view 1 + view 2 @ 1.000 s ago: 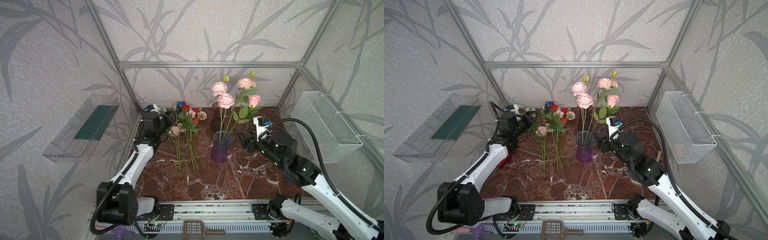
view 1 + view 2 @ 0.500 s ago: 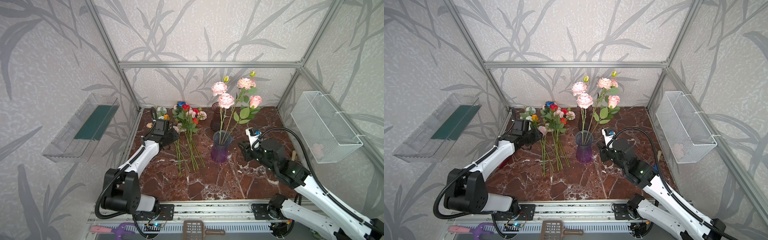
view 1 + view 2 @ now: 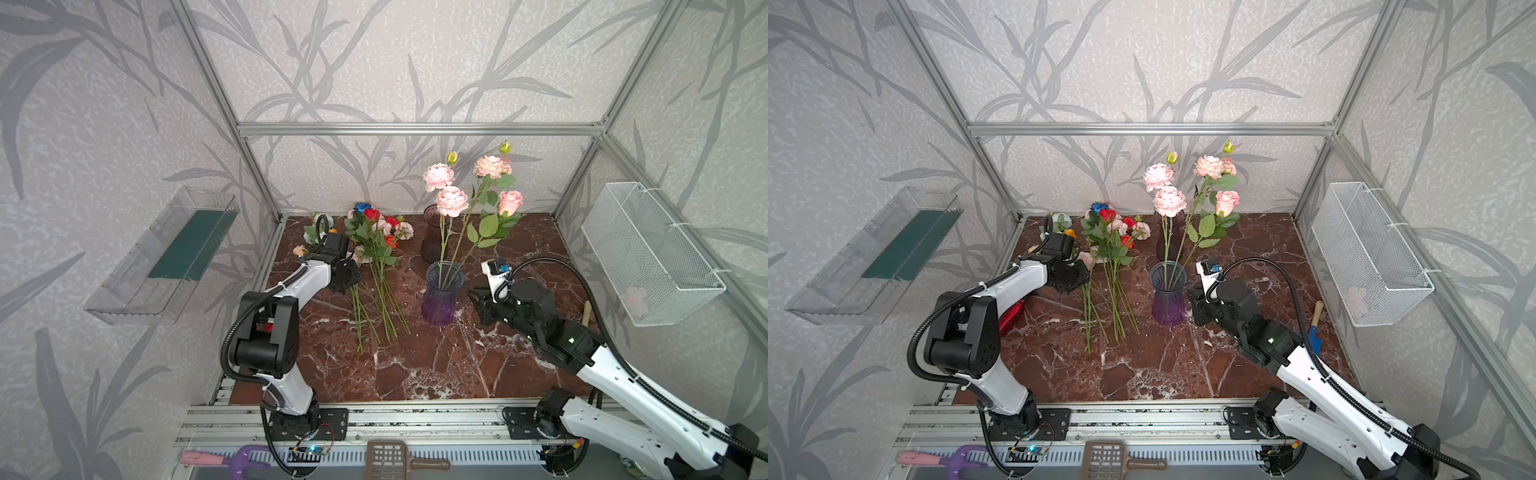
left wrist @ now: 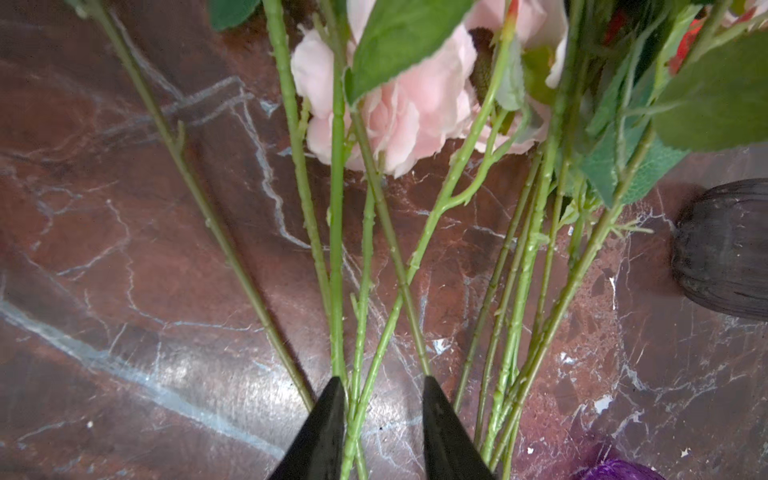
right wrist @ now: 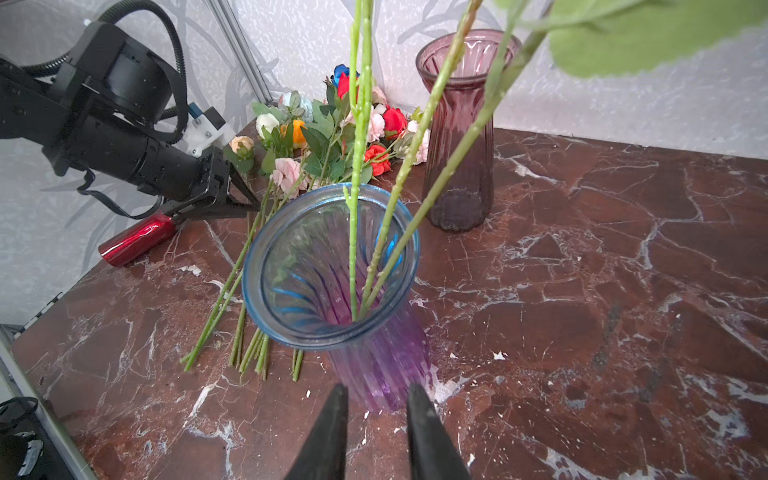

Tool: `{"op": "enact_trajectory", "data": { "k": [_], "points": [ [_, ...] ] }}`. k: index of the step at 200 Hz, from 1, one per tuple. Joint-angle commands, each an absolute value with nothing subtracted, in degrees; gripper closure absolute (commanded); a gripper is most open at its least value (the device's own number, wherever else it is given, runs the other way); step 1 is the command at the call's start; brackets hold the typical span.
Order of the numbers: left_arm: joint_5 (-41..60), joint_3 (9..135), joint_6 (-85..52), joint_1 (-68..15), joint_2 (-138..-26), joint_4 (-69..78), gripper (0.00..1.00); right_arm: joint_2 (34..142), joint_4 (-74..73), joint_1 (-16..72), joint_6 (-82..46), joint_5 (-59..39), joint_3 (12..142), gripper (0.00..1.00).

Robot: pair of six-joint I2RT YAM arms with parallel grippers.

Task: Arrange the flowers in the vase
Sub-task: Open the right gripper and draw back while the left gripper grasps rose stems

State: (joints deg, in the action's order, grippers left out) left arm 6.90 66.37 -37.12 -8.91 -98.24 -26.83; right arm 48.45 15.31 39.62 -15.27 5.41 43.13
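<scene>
The left gripper (image 4: 382,384) sits low over the loose flowers (image 3: 376,266) lying on the marble table (image 3: 415,365) left of the vase (image 3: 441,301), its jaws narrowly apart around a few green stems (image 4: 361,324). Several pink blooms (image 3: 452,199) stand in the vase. The right gripper (image 5: 376,392) hovers just beside its mouth, jaws slightly apart and empty.
</scene>
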Motion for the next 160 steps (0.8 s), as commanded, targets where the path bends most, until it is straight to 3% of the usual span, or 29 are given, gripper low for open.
{"op": "enact_trajectory", "data": {
  "k": [1,94,160],
  "points": [
    [3.27,69.92,-36.05,-9.05,-99.66,-30.08,0.68,46.67,13.16,39.02,-16.64,4.94,41.46,0.74],
    [0.74,74.40,-39.21,-11.07,-108.21,-30.79,0.72,46.54,11.56,35.93,-18.18,0.63,39.76,0.76],
    [1.05,74.97,-38.77,-11.10,-109.32,-28.89,0.96,45.70,10.72,34.81,-18.98,-0.86,38.69,0.78]
  ]
}}
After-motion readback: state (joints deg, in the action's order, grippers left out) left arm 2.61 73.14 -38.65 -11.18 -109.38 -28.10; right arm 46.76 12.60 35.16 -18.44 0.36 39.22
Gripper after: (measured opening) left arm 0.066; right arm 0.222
